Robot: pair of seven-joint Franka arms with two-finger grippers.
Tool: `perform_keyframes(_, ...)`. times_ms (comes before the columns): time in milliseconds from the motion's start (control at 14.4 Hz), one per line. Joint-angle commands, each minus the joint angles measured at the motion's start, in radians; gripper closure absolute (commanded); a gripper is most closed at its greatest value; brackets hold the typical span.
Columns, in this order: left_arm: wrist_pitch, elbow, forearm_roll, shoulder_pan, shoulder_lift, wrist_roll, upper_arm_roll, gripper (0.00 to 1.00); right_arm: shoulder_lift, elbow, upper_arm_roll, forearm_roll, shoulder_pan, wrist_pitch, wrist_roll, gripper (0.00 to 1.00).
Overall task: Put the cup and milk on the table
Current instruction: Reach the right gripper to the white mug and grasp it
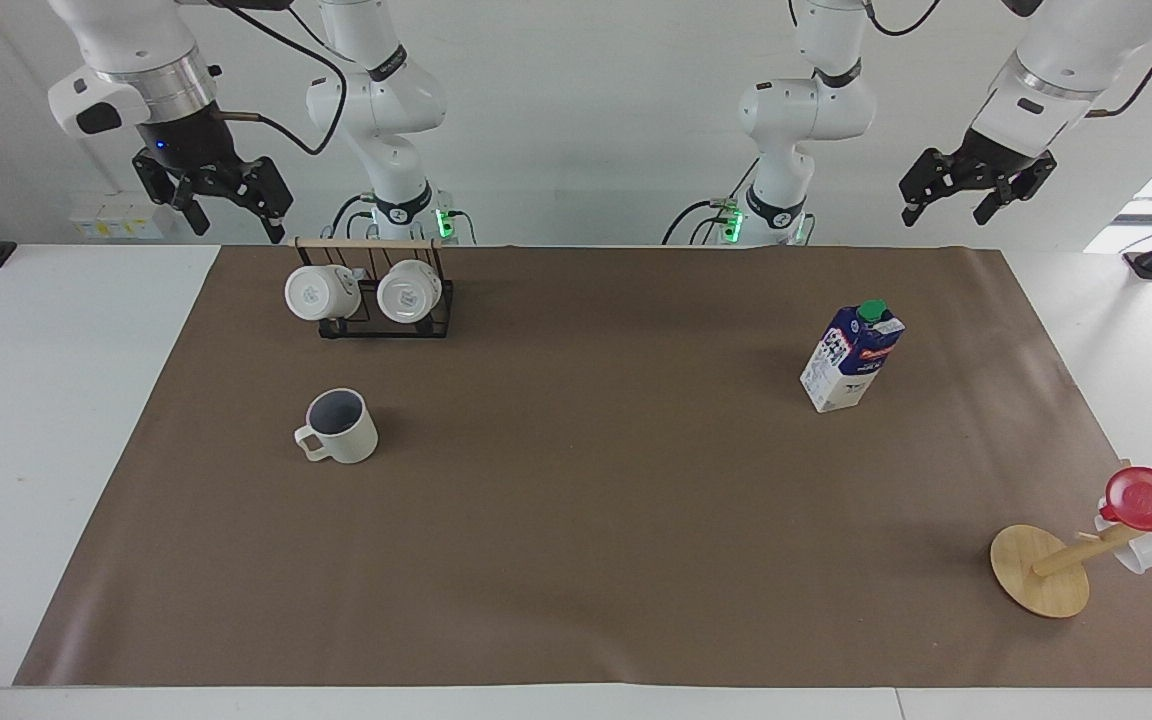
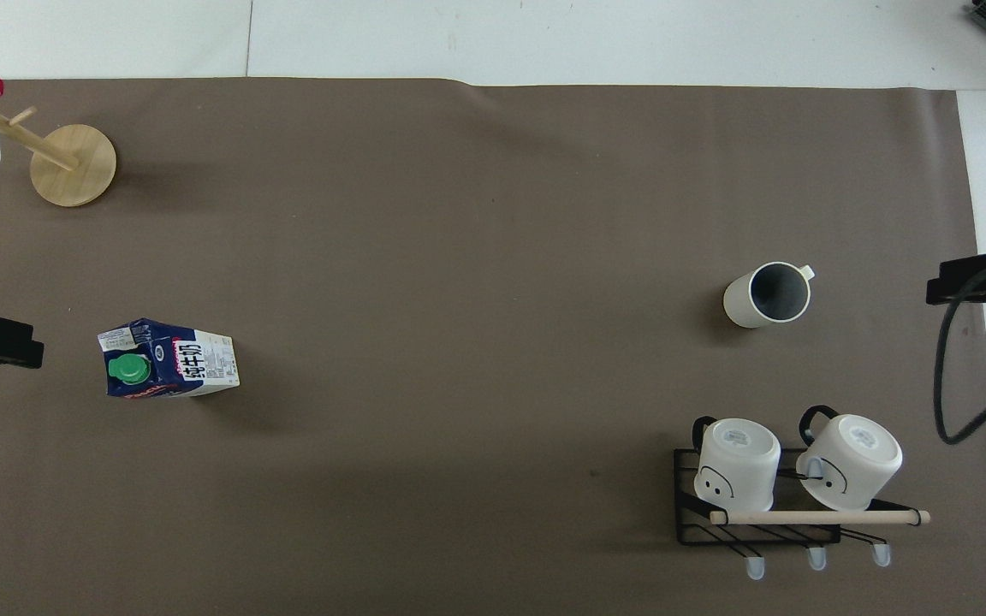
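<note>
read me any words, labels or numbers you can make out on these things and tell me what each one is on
Milk: large dark characters run along the white side panel, too blurred to quote; the red label and the fine print are unreadable.
Two white mugs on the black rack: small round prints on their bases, too small to read; drawn faces, no words.
Cup: no text.

We see a glazed ceramic cup (image 1: 340, 426), a printed paperboard milk (image 1: 851, 357) carton, a matt brown mat (image 1: 576, 560) and a wooden stand (image 1: 1039, 570)

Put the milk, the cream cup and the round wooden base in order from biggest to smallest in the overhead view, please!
1. milk, biggest
2. cup and wooden base: look about the same, too close to rank
</note>
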Motion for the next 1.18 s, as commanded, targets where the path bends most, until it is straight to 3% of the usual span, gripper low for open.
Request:
perform_keyframes(0, -0.016, 0.012, -0.010, 0.010, -0.006, 0.001, -0.003, 0.00, 0.016, -0.035, 0.001, 0.008, 0.034, 0.063, 0.050, 0.00)
perform_keyframes(278, -0.016, 0.012, -0.010, 0.010, -0.006, 0.001, -0.003, 0.00, 0.039, -0.106, 0.003, 0.011, 0.091, 0.184, 0.153, 0.00)
perform_keyframes(694, -0.016, 0.012, -0.010, 0.010, -0.006, 0.001, -0.003, 0.00, 0.217, -0.159, 0.001, 0.012, 0.097, 0.374, 0.250, 0.00)
perform_keyframes(1111, -0.021, 0.012, -0.010, 0.012, -0.006, 0.001, -0.003, 0.00, 0.249, -0.354, 0.001, 0.015, 0.095, 0.597, 0.300, 0.00)
